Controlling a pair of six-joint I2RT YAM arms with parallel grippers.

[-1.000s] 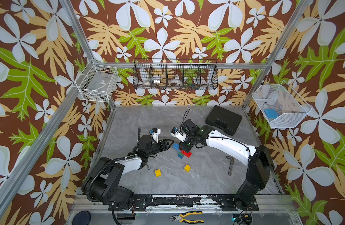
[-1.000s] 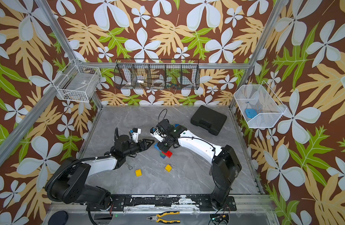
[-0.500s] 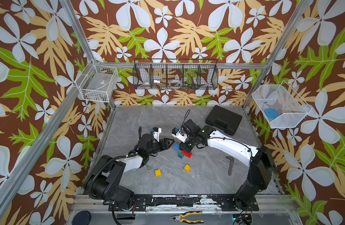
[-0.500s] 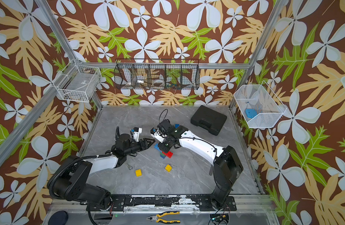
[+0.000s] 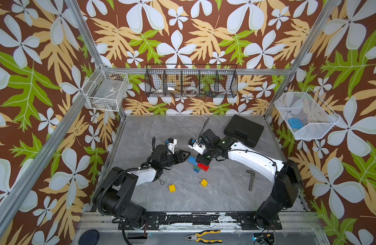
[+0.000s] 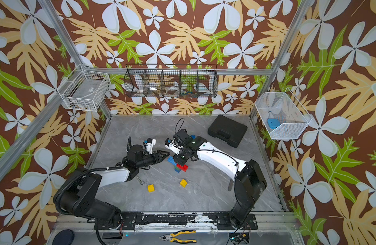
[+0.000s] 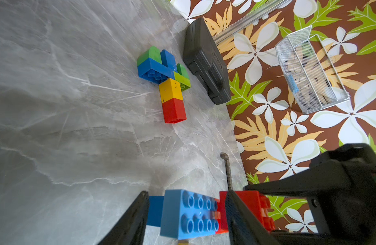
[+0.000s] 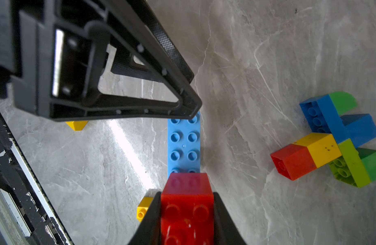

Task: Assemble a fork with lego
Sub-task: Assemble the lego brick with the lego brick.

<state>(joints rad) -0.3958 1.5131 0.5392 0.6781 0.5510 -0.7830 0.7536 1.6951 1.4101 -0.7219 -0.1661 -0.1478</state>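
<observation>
Right wrist view: our right claw [image 8: 187,198] is clamped across a red brick [image 8: 187,218], and a long blue brick [image 8: 184,146] joined beneath the red one's front end juts toward the left claw [image 7: 185,194]. From the left wrist, that claw's jaws stand apart, one on each side of the blue brick's free end. A gap shows beside one finger, so we log it as straddling, not gripping. Our reading: the right claw anchors the red brick so the joint cannot shift, while the left lines up to pinch or press the blue one. In both top views this lego stack [image 5: 202,167] appears at the middle of the counter [image 5: 225,191] between the two arms, with a green brick [image 5: 196,167] under it; whether it rests on the counter or is lifted we cannot tell. A second cluster [image 7: 163,82] of red, yellow, blue and green bricks lies flat beside the black case [image 7: 206,61], well apart from both claws. Its stem-and-prongs outline already suggests a fork, probably parked clear of the working zone. A loose yellow brick [image 5: 172,188] and a second yellow brick [image 5: 204,182] wait nearer the arm bases. Risk noted: closing off-centre could lever the blue brick off its studs.
</observation>
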